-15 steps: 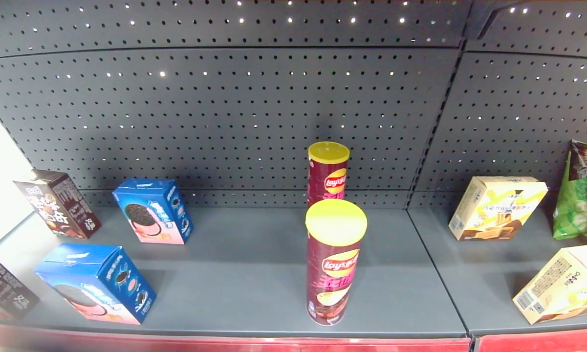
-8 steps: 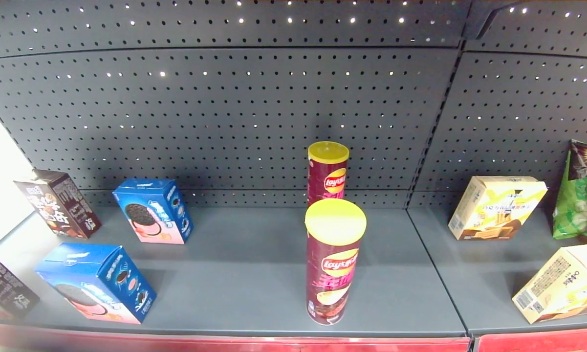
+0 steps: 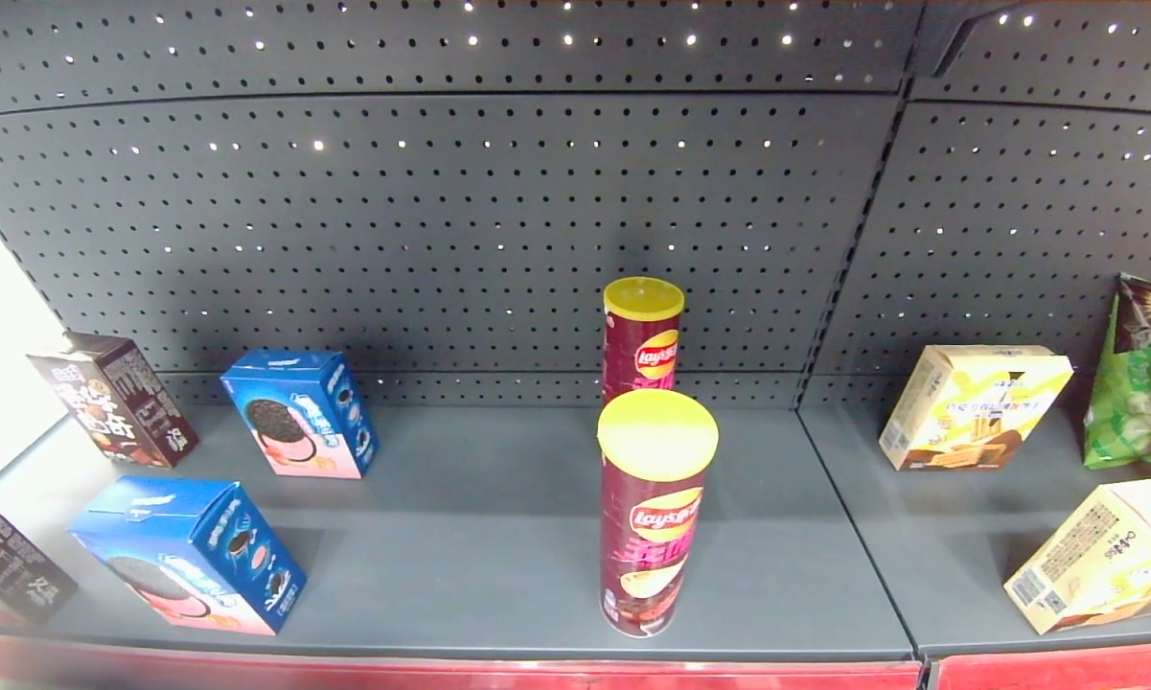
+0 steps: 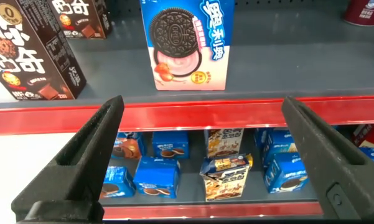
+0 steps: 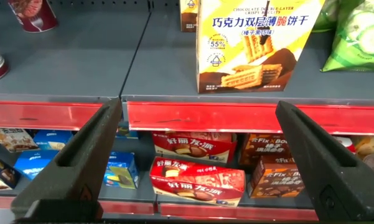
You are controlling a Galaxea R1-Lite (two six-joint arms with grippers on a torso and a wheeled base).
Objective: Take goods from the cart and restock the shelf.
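The widest bare stretch of the shelf board [image 3: 479, 537] runs from the red front rail [image 3: 441, 671] back to the pegboard wall [image 3: 441, 240]. On its left stand the front blue cookie box [image 3: 192, 556] and the rear blue cookie box [image 3: 302, 414]. On its right the front chip can [image 3: 654, 517] stands upright near the edge with the rear chip can [image 3: 642, 340] straight behind it, one tall barrier in line. Beyond the cans a narrower bare strip reaches to the rear yellow wafer box [image 3: 973, 407] and the front yellow wafer box [image 3: 1097, 561]. Dark chocolate boxes [image 3: 115, 398] crowd the far left end.
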